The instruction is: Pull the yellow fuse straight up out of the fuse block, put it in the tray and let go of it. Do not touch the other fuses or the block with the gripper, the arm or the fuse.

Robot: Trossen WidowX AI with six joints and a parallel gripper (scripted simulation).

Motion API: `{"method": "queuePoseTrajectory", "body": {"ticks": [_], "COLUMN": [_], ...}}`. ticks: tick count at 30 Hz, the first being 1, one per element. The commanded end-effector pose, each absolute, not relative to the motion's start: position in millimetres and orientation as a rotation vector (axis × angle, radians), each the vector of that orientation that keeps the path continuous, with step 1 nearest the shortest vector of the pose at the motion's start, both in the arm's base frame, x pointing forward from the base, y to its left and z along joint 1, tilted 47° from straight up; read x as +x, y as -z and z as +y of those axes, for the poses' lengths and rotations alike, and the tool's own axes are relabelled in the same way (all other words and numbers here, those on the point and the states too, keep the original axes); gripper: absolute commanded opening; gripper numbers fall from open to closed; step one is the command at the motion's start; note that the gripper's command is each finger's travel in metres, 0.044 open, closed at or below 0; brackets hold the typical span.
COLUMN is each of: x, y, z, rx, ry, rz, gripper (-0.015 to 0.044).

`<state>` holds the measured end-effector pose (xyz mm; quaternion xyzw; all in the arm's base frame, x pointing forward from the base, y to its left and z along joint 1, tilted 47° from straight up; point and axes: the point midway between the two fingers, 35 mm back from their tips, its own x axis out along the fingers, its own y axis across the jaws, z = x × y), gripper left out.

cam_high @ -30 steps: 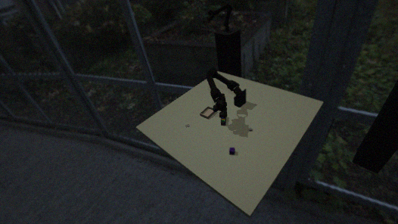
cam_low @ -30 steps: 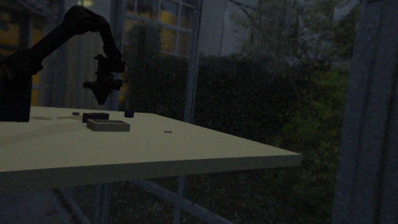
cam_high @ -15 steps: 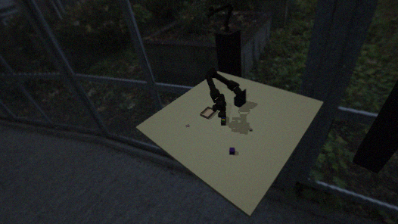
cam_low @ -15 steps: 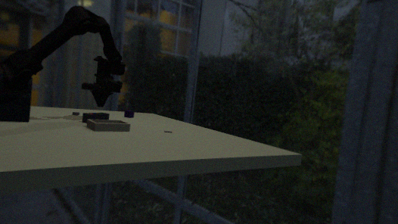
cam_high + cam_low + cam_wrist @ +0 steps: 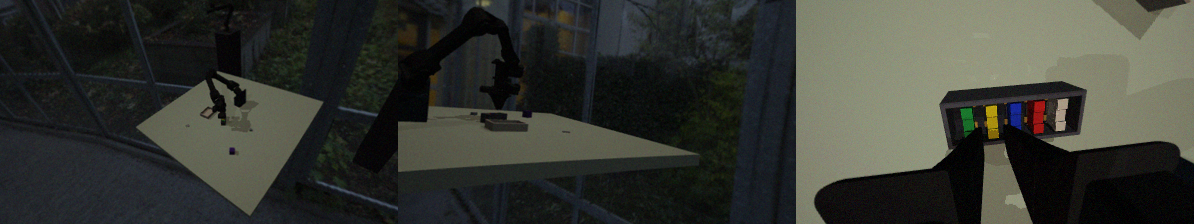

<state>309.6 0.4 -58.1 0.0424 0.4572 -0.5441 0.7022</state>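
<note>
The black parallel-jaw gripper hangs above the dark rectangular fuse block; its jaws stand nearly closed, empty, framing the small yellow fuse.

The tabletop looks smooth and dull. The fuse block and black tool look like dull plastic.

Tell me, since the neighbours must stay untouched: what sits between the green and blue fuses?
Only the yellow fuse, seated in the fuse block between the green fuse and blue fuse; the wrist view shows it.
</note>
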Motion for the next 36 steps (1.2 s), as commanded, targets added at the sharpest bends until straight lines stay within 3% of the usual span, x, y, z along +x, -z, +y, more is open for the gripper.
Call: {"method": "queuePoseTrajectory", "body": {"ticks": [1, 36], "x": [308, 307], "y": [62, 75], "z": [-3, -16], "rx": [0.083, 0.082], "ry": [1.211, 1.212], "rz": [1.020, 1.019], "gripper": [0.0073, 0.0073]}}
